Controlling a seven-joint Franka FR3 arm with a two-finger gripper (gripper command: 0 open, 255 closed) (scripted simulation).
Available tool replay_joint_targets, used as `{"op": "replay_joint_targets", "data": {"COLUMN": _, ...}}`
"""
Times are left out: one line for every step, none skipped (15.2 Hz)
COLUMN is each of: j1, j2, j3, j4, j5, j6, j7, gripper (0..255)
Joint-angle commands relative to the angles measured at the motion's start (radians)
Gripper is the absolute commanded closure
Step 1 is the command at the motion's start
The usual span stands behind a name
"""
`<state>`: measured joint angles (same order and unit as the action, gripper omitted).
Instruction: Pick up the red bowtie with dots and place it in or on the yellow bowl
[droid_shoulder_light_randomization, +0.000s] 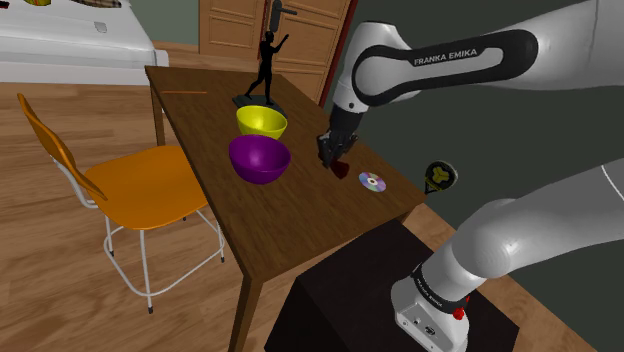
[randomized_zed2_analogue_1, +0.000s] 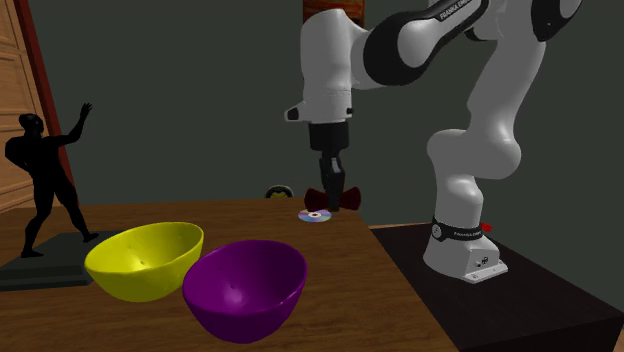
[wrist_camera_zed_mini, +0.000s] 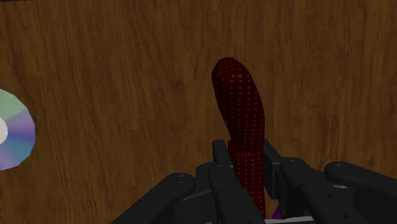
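Right now the black gripper (wrist_camera_zed_mini: 245, 153) is clamping its two fingers on the red bowtie with dots (wrist_camera_zed_mini: 238, 108); in the wrist view the dotted cloth is running up from between the fingers and curving out over the brown wooden table (wrist_camera_zed_mini: 114, 70). Seen from the shoulder view, the gripper (droid_shoulder_light_randomization: 333, 160) is pointing down near the table's right edge, with the bowtie (droid_shoulder_light_randomization: 341, 171) showing as a dark red scrap at its tip; whether the cloth is touching the wood I cannot tell. A shiny disc (droid_shoulder_light_randomization: 372, 182) is lying flat on the table just beside the bowtie, on the side away from the bowls. The yellow bowl (droid_shoulder_light_randomization: 262, 122) is sitting upright well apart from the gripper, toward the middle of the table; a purple bowl (droid_shoulder_light_randomization: 259, 158) is standing right next to it, the two rims close or touching. A black figurine (droid_shoulder_light_randomization: 265, 65) on a dark base is posing beyond the yellow bowl; an orange chair (droid_shoulder_light_randomization: 140, 185) is standing at the table's far long side. In the second exterior view the bowtie (randomized_zed2_analogue_1: 333, 197) is hanging in the gripper (randomized_zed2_analogue_1: 330, 190) low over the disc's (randomized_zed2_analogue_1: 314, 215) end of the table.
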<state>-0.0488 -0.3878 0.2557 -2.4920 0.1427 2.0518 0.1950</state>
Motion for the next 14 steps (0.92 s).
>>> {"op": "replay_joint_targets", "data": {"j1": 0.0, "j2": -0.008, "j3": -0.002, "j4": 0.02, "j5": -0.001, "j6": -0.029, "j7": 0.001, "gripper": 255}}
{"op": "replay_joint_targets", "data": {"j1": 0.0, "j2": -0.014, "j3": -0.003, "j4": 0.03, "j5": -0.001, "j6": -0.044, "j7": 0.001, "gripper": 255}}
{"op": "replay_joint_targets", "data": {"j1": 0.0, "j2": -0.019, "j3": -0.005, "j4": 0.039, "j5": -0.002, "j6": -0.058, "j7": 0.001, "gripper": 255}}
{"op": "replay_joint_targets", "data": {"j1": -0.001, "j2": -0.023, "j3": -0.006, "j4": 0.049, "j5": -0.002, "j6": -0.073, "j7": 0.001, "gripper": 255}}
{"op": "replay_joint_targets", "data": {"j1": -0.001, "j2": -0.028, "j3": -0.008, "j4": 0.059, "j5": -0.003, "j6": -0.087, "j7": 0.001, "gripper": 255}}
{"op": "replay_joint_targets", "data": {"j1": -0.001, "j2": -0.032, "j3": -0.009, "j4": 0.069, "j5": -0.003, "j6": -0.102, "j7": 0.002, "gripper": 255}}
{"op": "replay_joint_targets", "data": {"j1": -0.001, "j2": -0.035, "j3": -0.01, "j4": 0.074, "j5": -0.003, "j6": -0.109, "j7": 0.002, "gripper": 255}}
{"op": "replay_joint_targets", "data": {"j1": -0.008, "j2": 0.008, "j3": -0.008, "j4": 0.111, "j5": -0.013, "j6": -0.103, "j7": 0.004, "gripper": 255}}
{"op": "replay_joint_targets", "data": {"j1": -0.014, "j2": 0.05, "j3": -0.006, "j4": 0.148, "j5": -0.022, "j6": -0.099, "j7": 0.006, "gripper": 255}}
{"op": "replay_joint_targets", "data": {"j1": -0.02, "j2": 0.091, "j3": -0.004, "j4": 0.186, "j5": -0.032, "j6": -0.096, "j7": 0.009, "gripper": 255}}
{"op": "replay_joint_targets", "data": {"j1": -0.025, "j2": 0.132, "j3": -0.003, "j4": 0.225, "j5": -0.042, "j6": -0.095, "j7": 0.013, "gripper": 255}}
{"op": "replay_joint_targets", "data": {"j1": -0.03, "j2": 0.173, "j3": -0.001, "j4": 0.265, "j5": -0.053, "j6": -0.095, "j7": 0.017, "gripper": 255}}
{"op": "replay_joint_targets", "data": {"j1": -0.034, "j2": 0.213, "j3": 0.0, "j4": 0.307, "j5": -0.063, "j6": -0.097, "j7": 0.021, "gripper": 255}}
{"op": "replay_joint_targets", "data": {"j1": -0.037, "j2": 0.254, "j3": 0.001, "j4": 0.349, "j5": -0.074, "j6": -0.1, "j7": 0.025, "gripper": 255}}
